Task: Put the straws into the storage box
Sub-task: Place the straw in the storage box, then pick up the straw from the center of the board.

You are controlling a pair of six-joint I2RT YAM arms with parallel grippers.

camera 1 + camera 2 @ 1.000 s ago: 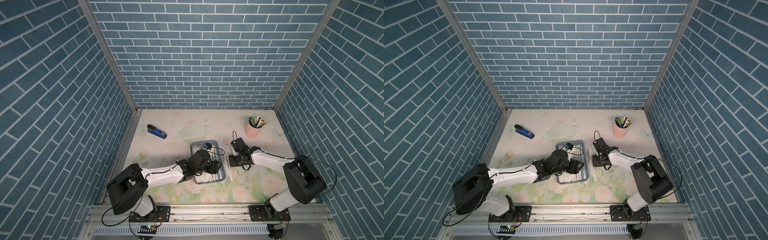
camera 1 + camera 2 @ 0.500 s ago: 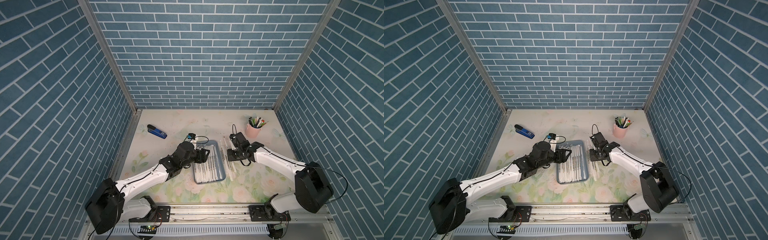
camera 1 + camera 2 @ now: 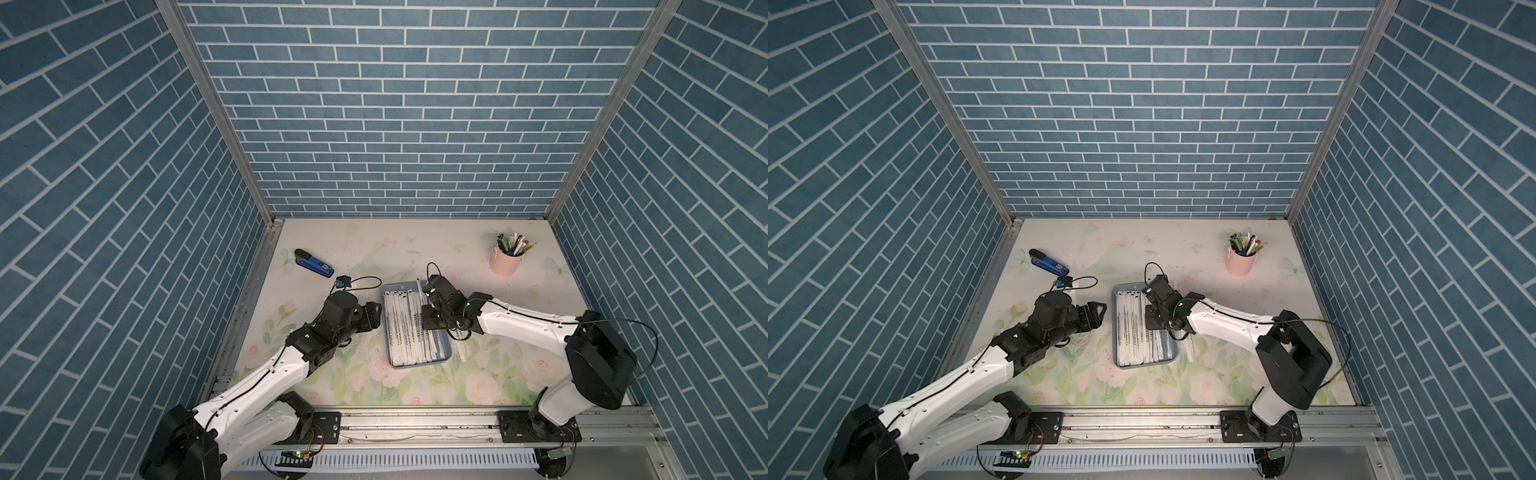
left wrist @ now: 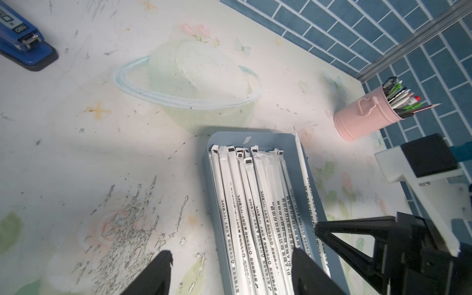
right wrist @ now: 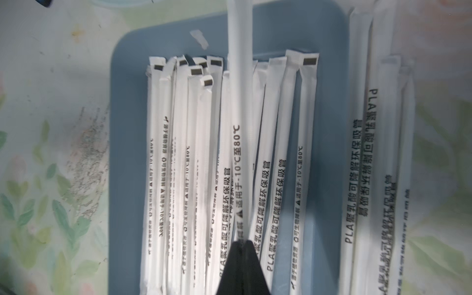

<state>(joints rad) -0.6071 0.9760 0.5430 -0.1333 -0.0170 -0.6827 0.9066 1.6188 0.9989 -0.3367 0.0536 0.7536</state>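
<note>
Right wrist view | we had the right claw (image 5: pixel 242 242) pinched shut on one straw (image 5: pixel 238 102), lengthwise over the storage box (image 5: pixel 329 127), seemingly to match the straws (image 5: pixel 178 153) inside | spare straws (image 5: pixel 357 153) lay beside it on the worktop (image 5: pixel 447 153) | left claw (image 4: pixel 231 252) gaped empty beside the box

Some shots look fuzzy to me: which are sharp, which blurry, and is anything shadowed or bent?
Right wrist view: straws beside the storage box look smeared, the right claw a dark blur. Left wrist view: print crisp, soft shadow by the box. Both top views: even light, brick walls splaying like a wide lens.
</note>
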